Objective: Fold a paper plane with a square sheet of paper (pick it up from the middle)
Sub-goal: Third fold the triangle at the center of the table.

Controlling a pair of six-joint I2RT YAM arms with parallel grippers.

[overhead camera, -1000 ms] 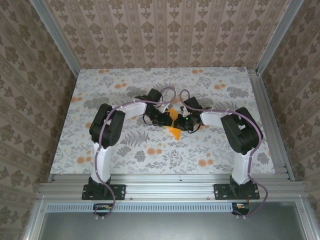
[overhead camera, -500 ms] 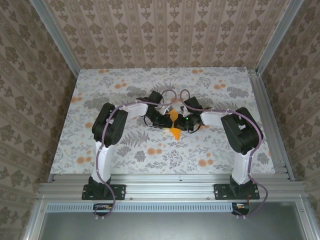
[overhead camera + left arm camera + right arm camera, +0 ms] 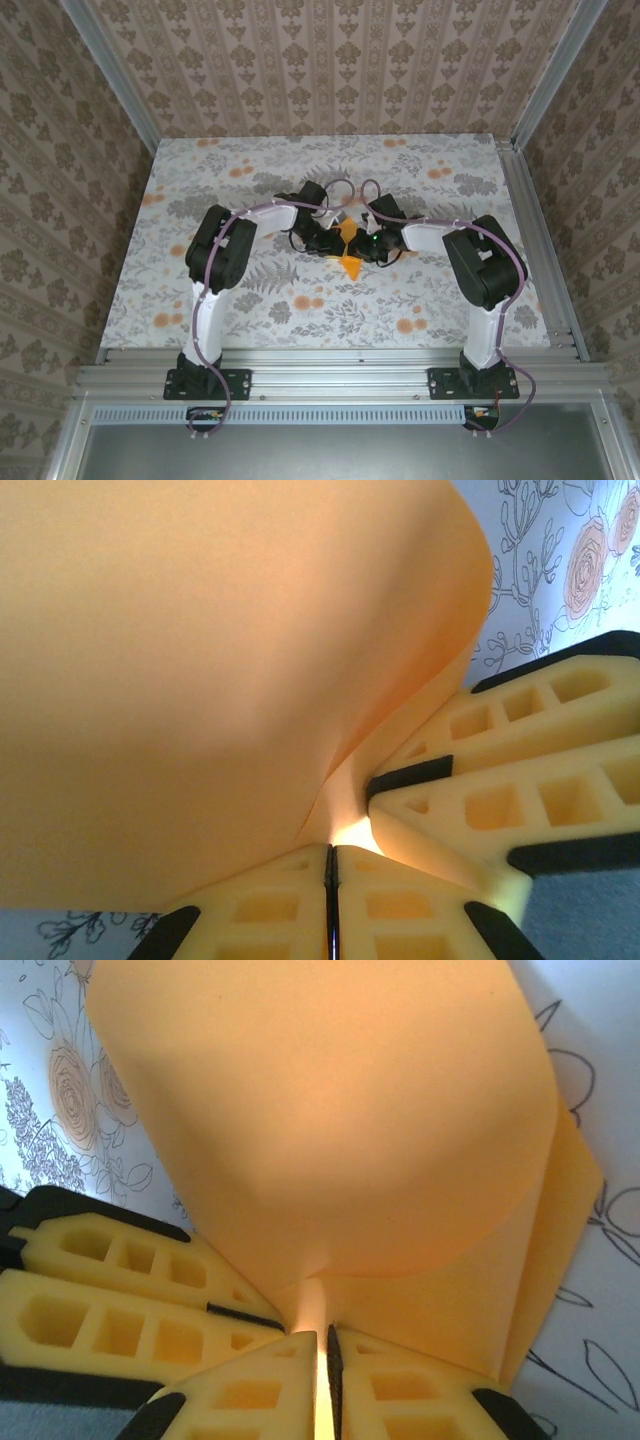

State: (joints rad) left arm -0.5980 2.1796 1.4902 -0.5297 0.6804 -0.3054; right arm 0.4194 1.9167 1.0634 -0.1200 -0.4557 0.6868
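Working at the middle of the bench [image 3: 420, 290] with its grey-leaf and flower print, well apart from every edge and corner. Brought tip to tip there: the left gripper [image 3: 333, 243] and the right gripper [image 3: 364, 246], with a bright-orange creased sheet of thin paper [image 3: 350, 266] between them, one pointed corner reaching toward the near edge. From the left wrist view: left gripper [image 3: 330, 858] fully closed, its pale latticed fingers [image 3: 400, 905] with black edging pressed flat together along a dark hairline, pinching the lower fold of the orange sheet [image 3: 220, 660]; above the pinch, paper swelling up and away in a smooth curve. Just to the right of that pinch, angled in and touching the same fold, the fingers [image 3: 500, 780] of the right gripper. From the right wrist view: right gripper [image 3: 322, 1340] all but closed, only a thin bright slit between its fingertips, the fold of the orange sheet [image 3: 330, 1130] ending right at that slit. Cannot tell whether clamped there or merely touching. To the left of it, slanting in against the paper, the fingers [image 3: 120, 1290] of the left gripper. On the right side, two layers of the sheet lying over the printed bench surface.
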